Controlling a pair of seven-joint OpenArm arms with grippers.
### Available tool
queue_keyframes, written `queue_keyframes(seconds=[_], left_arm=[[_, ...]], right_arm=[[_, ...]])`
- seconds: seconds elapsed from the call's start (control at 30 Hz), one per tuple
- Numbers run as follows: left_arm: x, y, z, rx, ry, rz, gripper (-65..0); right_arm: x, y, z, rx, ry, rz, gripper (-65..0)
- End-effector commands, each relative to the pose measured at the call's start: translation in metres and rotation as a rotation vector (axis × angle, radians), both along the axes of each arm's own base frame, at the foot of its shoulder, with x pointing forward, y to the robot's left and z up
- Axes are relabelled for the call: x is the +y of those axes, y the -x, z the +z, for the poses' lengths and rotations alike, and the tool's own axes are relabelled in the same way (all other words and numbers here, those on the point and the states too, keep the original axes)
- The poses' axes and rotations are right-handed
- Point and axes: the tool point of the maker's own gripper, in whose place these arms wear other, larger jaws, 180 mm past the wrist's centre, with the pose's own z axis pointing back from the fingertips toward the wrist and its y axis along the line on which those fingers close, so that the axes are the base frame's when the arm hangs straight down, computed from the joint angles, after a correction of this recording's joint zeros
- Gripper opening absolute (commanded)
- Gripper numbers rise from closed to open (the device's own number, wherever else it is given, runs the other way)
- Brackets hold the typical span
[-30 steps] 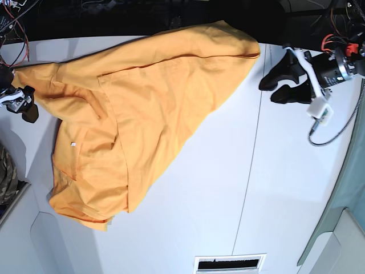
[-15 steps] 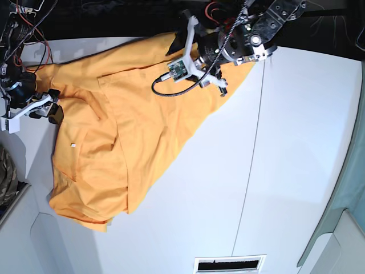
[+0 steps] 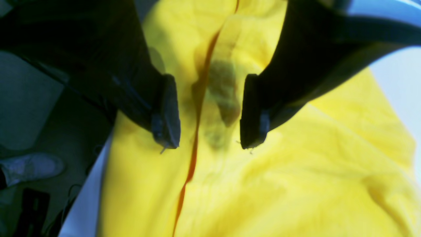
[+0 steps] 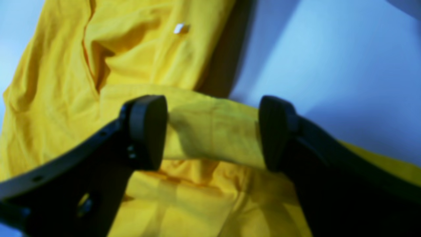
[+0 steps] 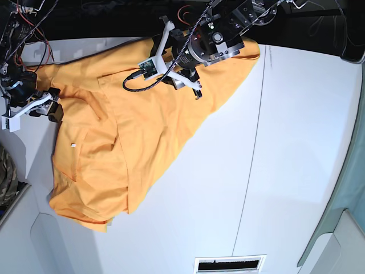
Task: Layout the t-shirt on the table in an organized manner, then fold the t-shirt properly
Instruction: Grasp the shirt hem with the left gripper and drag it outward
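Observation:
The orange-yellow t-shirt lies rumpled and partly doubled over on the left half of the white table, plain side up. My left arm reaches over the shirt's far edge. Its left gripper hangs part open well above the cloth, with a dark fold crease running between the fingers. My right gripper is open at the shirt's left edge, and a folded strip of shirt lies below its pads. Neither gripper has closed on the fabric.
A camouflage cloth sits at the table's left edge. A thin dark seam crosses the tabletop, and a vent slot lies at the near edge. Cables hang at the top left. A grey-green panel borders the right side.
My left arm has swung from the table's right side to over the shirt's far edge. The right gripper has shifted a little at the shirt's left edge. The shirt has not moved.

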Motion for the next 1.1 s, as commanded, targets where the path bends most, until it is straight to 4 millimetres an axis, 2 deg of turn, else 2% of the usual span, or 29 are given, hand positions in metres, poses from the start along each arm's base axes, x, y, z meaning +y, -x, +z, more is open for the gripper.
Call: queue_keyframes(seconds=[0.0, 0.2, 0.4, 0.47, 0.57, 0.63, 0.73, 0.8, 0.93, 1.07], left_arm=[[-0.009, -0.006, 0.014, -0.033, 0.054, 0.003, -32.1], [-0.017, -0.007, 0.006, -0.016, 0.063, 0.008, -32.1], [-0.018, -0.027, -0.01, -0.01, 0.029, 0.04, -32.1], [-0.014, -0.036, -0.013, -0.021, 0.015, 0.076, -32.1], [-0.013, -0.041, -0.012, -0.03, 0.013, 0.078, -32.5], [-0.013, -0.041, -0.011, -0.03, 0.014, 0.078, -39.0], [-0.016, -0.035, -0.013, -0.017, 0.013, 0.037, -57.1], [-0.02, -0.029, -0.014, -0.004, 0.013, -0.007, -64.1], [-0.021, -0.027, -0.014, 0.0, 0.011, -0.026, -65.0], [-0.015, -0.048, -0.006, -0.047, 0.004, 0.038, -65.0]], right_arm=[[-0.005, -0.009, 0.013, -0.051, 0.013, 0.0, -22.0], [-0.005, -0.009, 0.013, -0.051, 0.012, 0.001, -22.0], [-0.005, -0.009, 0.013, -0.05, 0.013, 0.001, -22.0], [-0.005, -0.009, 0.013, -0.05, 0.013, 0.001, -22.0], [-0.005, -0.009, 0.013, -0.05, 0.012, 0.001, -22.0], [-0.005, -0.009, 0.013, -0.05, 0.012, 0.001, -22.0], [-0.005, -0.009, 0.013, -0.05, 0.013, 0.001, -22.0], [-0.005, -0.009, 0.013, -0.05, 0.013, 0.001, -22.0], [-0.005, -0.009, 0.013, -0.05, 0.013, 0.001, -22.0], [-0.005, -0.009, 0.013, -0.051, 0.013, 0.001, -22.0]])
